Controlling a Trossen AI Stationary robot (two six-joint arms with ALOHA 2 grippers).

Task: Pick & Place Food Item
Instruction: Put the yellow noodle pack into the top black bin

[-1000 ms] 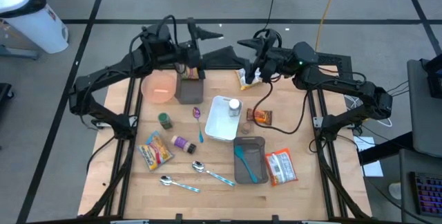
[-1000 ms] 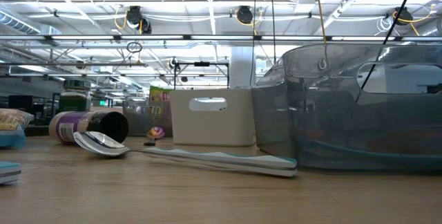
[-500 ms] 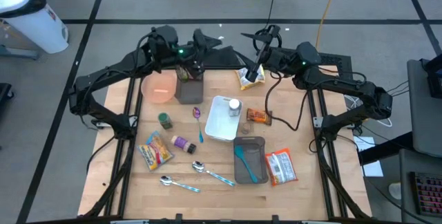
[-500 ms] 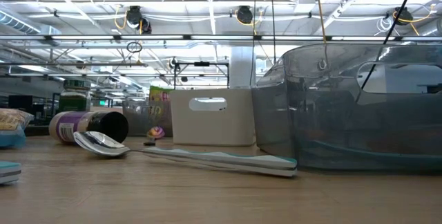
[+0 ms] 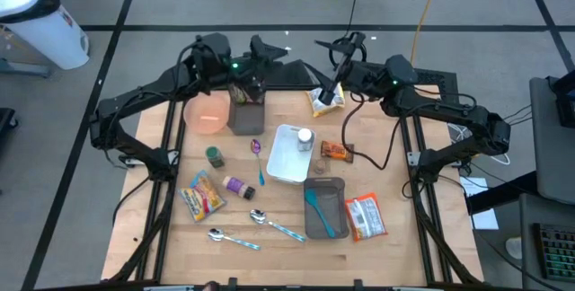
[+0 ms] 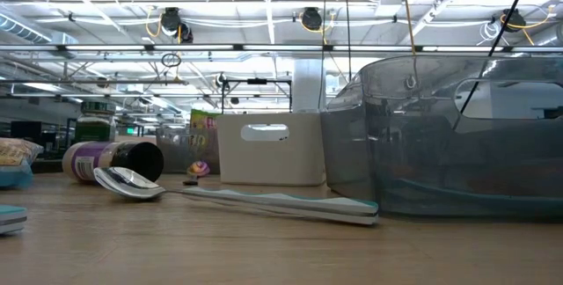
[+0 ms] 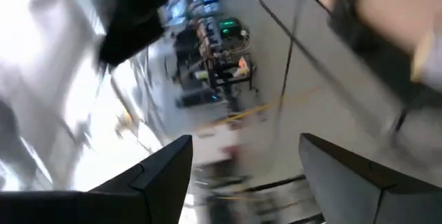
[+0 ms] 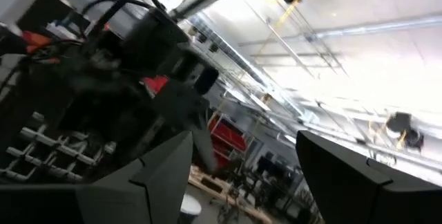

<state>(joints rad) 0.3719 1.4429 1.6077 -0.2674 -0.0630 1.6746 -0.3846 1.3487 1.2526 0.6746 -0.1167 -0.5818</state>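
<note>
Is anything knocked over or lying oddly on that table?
One thing: the small purple-labelled jar lies on its side on the wooden table, whereas the green-lidded jar beside it stands upright. The teal spatula rests inside the grey plastic bin, and nothing looks spilled.

left gripper [image 5: 275,49] lowered since a second ago, right gripper [image 5: 331,48] lifted

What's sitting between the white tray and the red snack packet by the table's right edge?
High view: the grey bin holding a teal spatula lies between the white tray and the red snack packet.
</note>
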